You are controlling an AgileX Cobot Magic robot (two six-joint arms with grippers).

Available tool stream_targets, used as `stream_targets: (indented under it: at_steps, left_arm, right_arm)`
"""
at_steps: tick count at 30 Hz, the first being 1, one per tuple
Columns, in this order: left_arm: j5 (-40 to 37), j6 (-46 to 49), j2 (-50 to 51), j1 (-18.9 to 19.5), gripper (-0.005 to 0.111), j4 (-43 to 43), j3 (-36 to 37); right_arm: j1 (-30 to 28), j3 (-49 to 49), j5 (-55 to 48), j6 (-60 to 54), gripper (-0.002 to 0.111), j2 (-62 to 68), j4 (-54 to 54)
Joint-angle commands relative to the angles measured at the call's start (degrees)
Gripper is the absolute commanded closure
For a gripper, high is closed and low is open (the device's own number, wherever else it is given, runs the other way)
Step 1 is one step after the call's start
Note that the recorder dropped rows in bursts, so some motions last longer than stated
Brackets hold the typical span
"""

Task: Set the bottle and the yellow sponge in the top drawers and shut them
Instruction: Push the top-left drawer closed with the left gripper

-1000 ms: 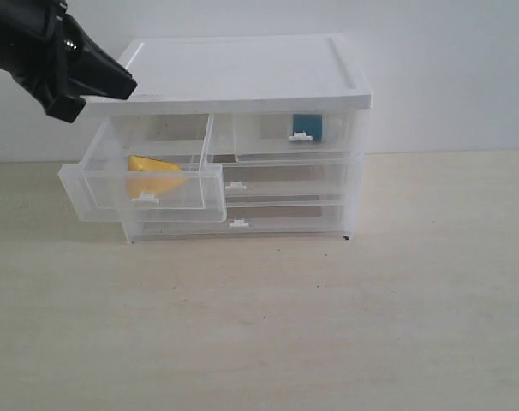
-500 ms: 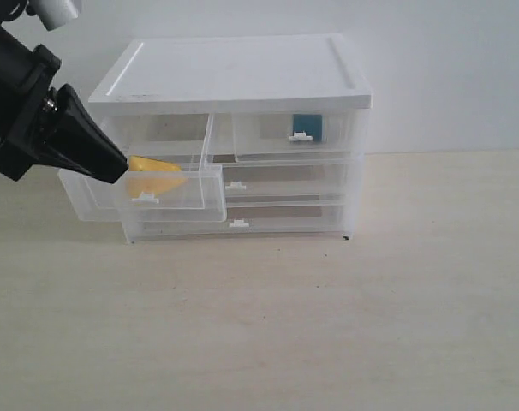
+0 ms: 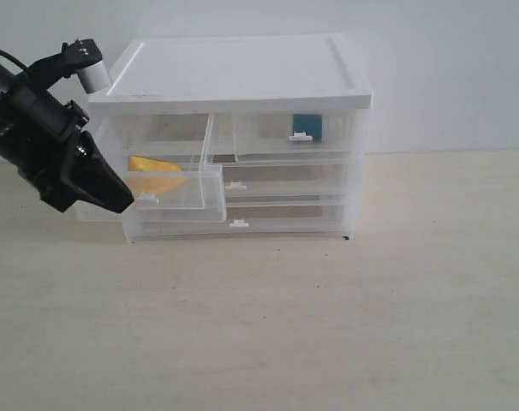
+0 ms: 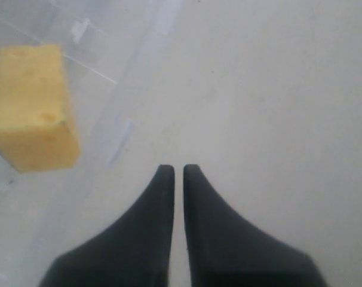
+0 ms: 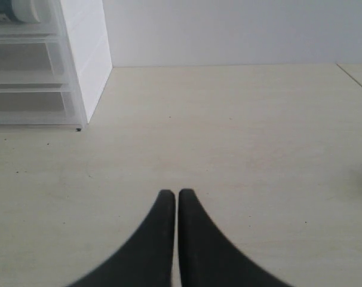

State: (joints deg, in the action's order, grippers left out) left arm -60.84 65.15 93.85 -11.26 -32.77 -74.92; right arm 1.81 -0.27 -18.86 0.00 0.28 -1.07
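One cabinet (image 3: 242, 73); two top drawers (image 3: 170, 184), two full-width drawers (image 3: 277, 184); one yellow sponge (image 3: 152, 171); one bottle (image 3: 306, 125).

The black two-fingered right gripper (image 5: 176, 194) hangs over a pale wooden tabletop (image 5: 241, 137), its tapered jaws pressed nearly together with nothing between them. Well apart from it stands the white-sided plastic cabinet (image 5: 88, 54), whose translucent drawers (image 5: 25, 69) sit pushed in except the top-left one, with a white-capped bottle (image 5: 17, 9) visible behind the topmost front.

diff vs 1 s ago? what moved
The left gripper came down from beside the cabinet top to the front of the open top-left drawer, fingers shut and empty. It took hold of nothing. The drawer is still pulled out with the yellow sponge inside; the top-right drawer stays closed with the bottle in it.
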Motion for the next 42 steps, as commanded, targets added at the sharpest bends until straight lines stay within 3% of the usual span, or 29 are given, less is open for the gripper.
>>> stream_targets:
  at_steps: [1, 8, 12, 18, 23, 26, 36, 42]
  left_arm:
    - [5.64, -0.89, -0.02, 0.02, 0.102, -0.86, 0.00]
    - [13.36, -0.75, 1.36, 0.02, 0.102, -5.46, 0.00]
    - [14.08, -0.48, -0.29, 0.02, 0.102, -5.56, -0.47]
    - [7.80, 2.23, -5.79, 0.02, 0.102, -5.56, -0.47]
    - [-4.70, -2.74, -2.85, 0.02, 0.102, -5.31, -0.47]
    - [-6.31, -3.52, -0.40, 0.02, 0.102, -4.53, -0.47]
    - [8.76, -7.40, 3.41, 0.02, 0.102, -1.25, -0.47]
    - [13.87, -6.67, 3.46, 0.02, 0.102, -5.73, -0.47]
  right_arm:
    - [-0.01, 0.27, 0.46, 0.00, 0.108, -0.28, 0.14]
    - [-0.01, 0.27, 0.46, 0.00, 0.108, -0.28, 0.14]
    - [-0.01, 0.27, 0.46, 0.00, 0.108, -0.28, 0.14]
    - [-0.01, 0.27, 0.46, 0.00, 0.108, -0.28, 0.14]
    - [-0.01, 0.27, 0.46, 0.00, 0.108, -0.28, 0.14]
    - [-0.01, 0.27, 0.46, 0.00, 0.108, -0.28, 0.14]
    - [-0.01, 0.27, 0.46, 0.00, 0.108, -0.28, 0.14]
    - [-0.01, 0.27, 0.46, 0.00, 0.108, -0.28, 0.14]
